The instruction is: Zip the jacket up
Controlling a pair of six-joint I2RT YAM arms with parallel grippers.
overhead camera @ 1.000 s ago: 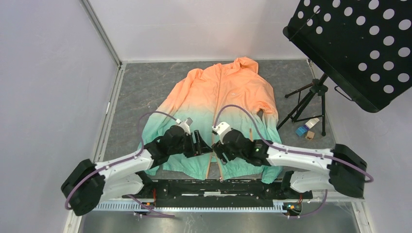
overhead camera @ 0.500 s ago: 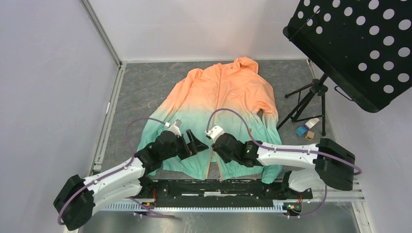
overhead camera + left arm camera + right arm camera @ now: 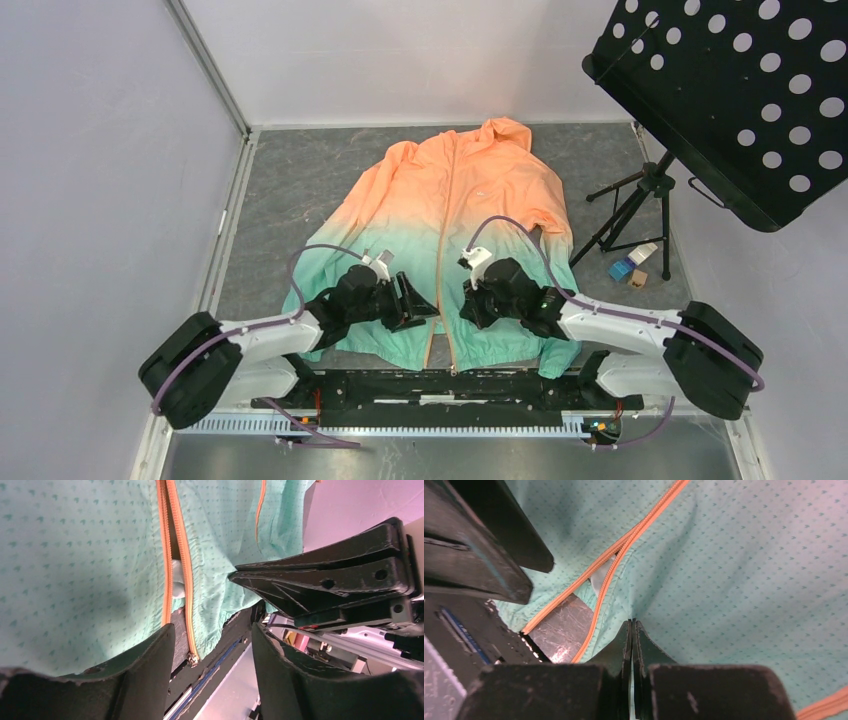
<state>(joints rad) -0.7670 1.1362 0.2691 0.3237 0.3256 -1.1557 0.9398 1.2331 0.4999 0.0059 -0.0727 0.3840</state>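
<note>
The jacket (image 3: 450, 190) is lying flat on the grey table (image 3: 290, 180), hood pointing away from the arms, mint hem sitting near the bases. The centre zipper (image 3: 176, 555) is gaping apart at the hem, with table showing through the gap. The left gripper (image 3: 424, 306) is hanging over the hem just left of the zipper, fingers spread wide, holding nothing. The right gripper (image 3: 632, 625) is sitting just right of the zipper, fingers pressed together, tips touching mint cloth; can't tell if any fabric is being pinched.
</note>
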